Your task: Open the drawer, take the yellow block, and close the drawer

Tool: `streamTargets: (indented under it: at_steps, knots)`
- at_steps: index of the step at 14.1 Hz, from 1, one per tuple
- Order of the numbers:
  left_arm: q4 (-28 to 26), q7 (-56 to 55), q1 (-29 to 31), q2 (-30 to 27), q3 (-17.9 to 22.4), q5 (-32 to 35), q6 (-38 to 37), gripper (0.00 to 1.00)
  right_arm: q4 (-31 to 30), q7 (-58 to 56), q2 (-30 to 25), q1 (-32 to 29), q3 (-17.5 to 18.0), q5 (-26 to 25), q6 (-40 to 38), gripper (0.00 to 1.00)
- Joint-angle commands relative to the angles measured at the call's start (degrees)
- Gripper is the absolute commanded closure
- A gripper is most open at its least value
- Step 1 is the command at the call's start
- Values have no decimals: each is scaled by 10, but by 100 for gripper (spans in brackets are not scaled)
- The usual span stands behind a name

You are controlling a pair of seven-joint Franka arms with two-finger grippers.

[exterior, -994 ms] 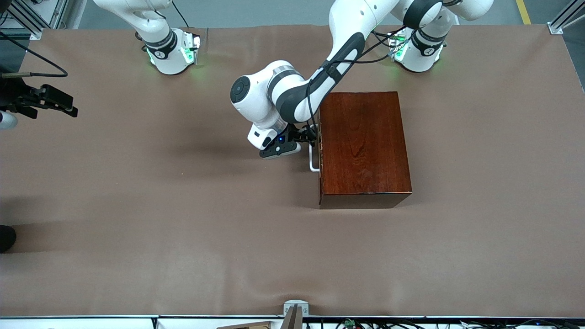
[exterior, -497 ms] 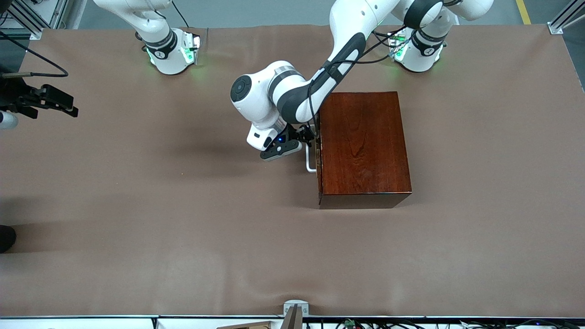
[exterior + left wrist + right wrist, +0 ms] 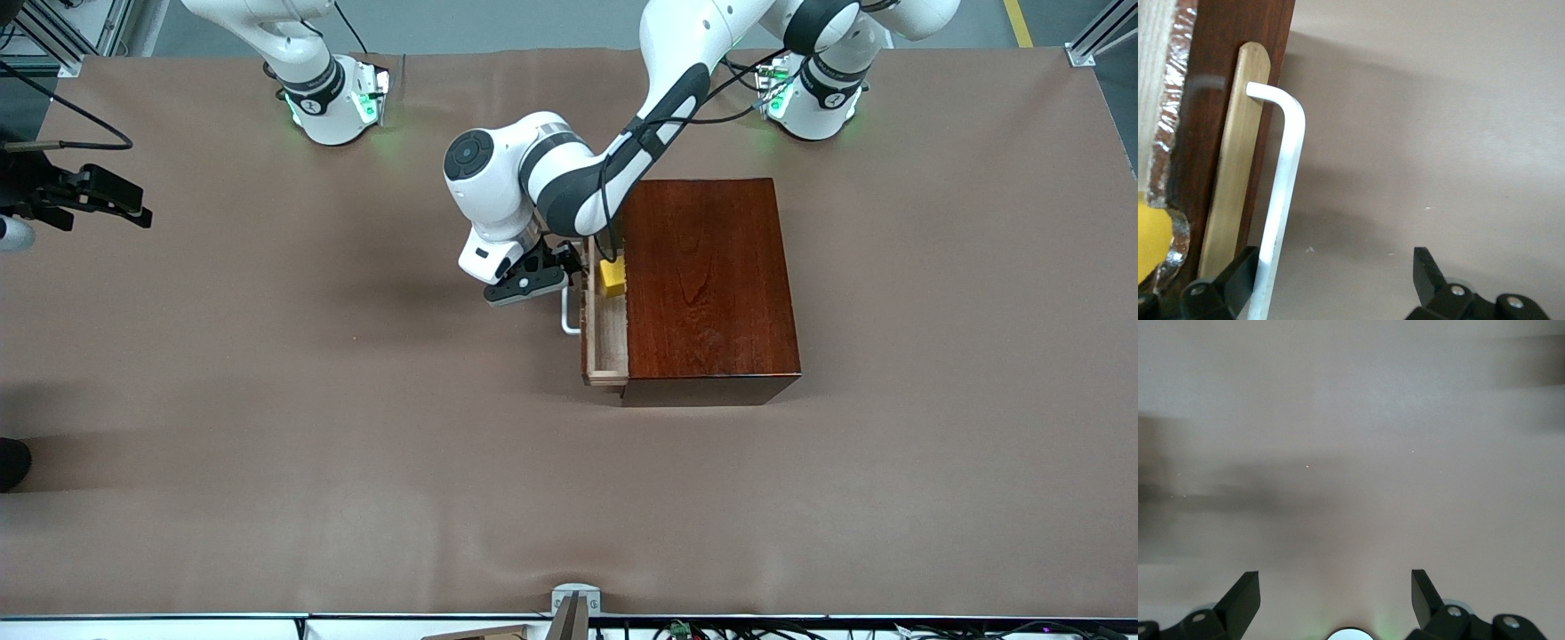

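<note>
Hooking drawer (image 3: 606, 331) handle (image 3: 1280, 200): wide-open left end effector (image 3: 1331, 280).

Right wrist camera: my right tool over the bare surface

I see the two dark fingers (image 3: 1238, 597) of the right arm's black two-finger tool (image 3: 1335, 600) spread wide apart with nothing between them. Under it lies the plain matte brown-grey cloth surface (image 3: 1358, 440), crossed by soft dark shadow bands. A small round white patch with a faint green glow beside it sits at the frame's edge between the fingers; I cannot tell what it is.
</note>
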Motion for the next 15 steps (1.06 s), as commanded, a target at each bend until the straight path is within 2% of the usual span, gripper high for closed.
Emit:
streamTargets:
  at_steps: [1,7,9,11,15]
  knots:
    - [25,-26,-11,26,-7,-35,70,0,-1,-4,-7,-6,4,-2,-4,0]
    - [25,-70,-14,26,-7,-64,161,0,1,-6,-4,-7,4,-1,-3,0]
    - [24,-76,-15,20,-6,-65,171,0,3,-4,-3,-6,4,-1,-2,0]
    - [22,-75,-13,7,0,-57,138,0,3,-4,-3,-5,4,-1,-3,0]
    - [23,-71,1,-51,36,-52,2,0,7,-3,-2,-3,4,-1,-3,0]
